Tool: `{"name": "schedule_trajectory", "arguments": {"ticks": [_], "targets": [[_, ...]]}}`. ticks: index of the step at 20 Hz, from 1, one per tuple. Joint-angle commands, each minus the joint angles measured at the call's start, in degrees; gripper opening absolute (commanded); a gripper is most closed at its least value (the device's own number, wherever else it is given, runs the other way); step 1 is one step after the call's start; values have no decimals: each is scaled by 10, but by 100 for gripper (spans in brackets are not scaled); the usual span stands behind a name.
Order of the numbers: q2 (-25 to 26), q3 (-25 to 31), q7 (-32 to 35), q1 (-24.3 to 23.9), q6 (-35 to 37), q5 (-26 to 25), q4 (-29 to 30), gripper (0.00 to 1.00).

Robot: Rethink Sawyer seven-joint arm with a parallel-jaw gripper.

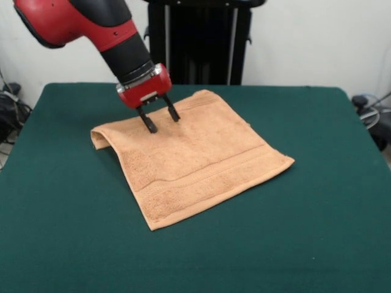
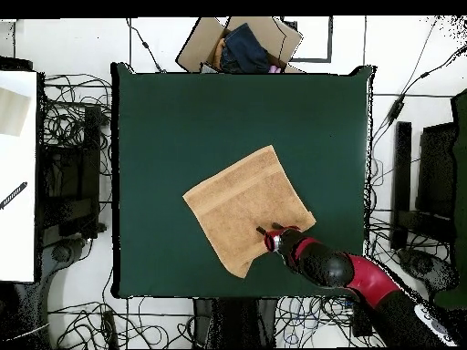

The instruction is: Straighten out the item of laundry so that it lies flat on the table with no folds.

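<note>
From the front view, you have the towel point(image 1: 195, 160) lying on the green desk point(image 1: 67, 232) a little toward the far side of its middle, set as a diamond with one corner aimed at the picture's right. Most of it is flat, but the left corner is humped up and curled under. The jaws point(image 1: 160, 121) stand released, both tips splayed and down at the cloth just beside that hump, gripping nothing that you can see. To do this step well, I would judge you should close on the upper layer only at the curled edge, lift it just clear, and draw it outward toward the picture's left, away from the towel's centre, so the fold rolls open without dragging the whole piece along.

From the overhead view, the towel point(image 2: 248, 208) sits right of the desk's point(image 2: 155, 118) centre and toward the robot's side, turned diagonally. It is close to square, so it has no strong long axis; the woven bands run roughly from the picture's lower left to upper right. The jaws point(image 2: 265, 233) meet it near its lower right corner.
</note>
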Motion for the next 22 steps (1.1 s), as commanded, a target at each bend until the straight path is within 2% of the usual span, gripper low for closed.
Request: {"name": "schedule_trajectory", "arguments": {"ticks": [1, 4, 12, 22], "targets": [[44, 47, -26, -7, 42, 7, -77, 100], [57, 56, -38, -12, 65, 18, -89, 100], [18, 80, -51, -4, 131, 36, -104, 100], [11, 92, -43, -6, 145, 28, -115, 100]]}}
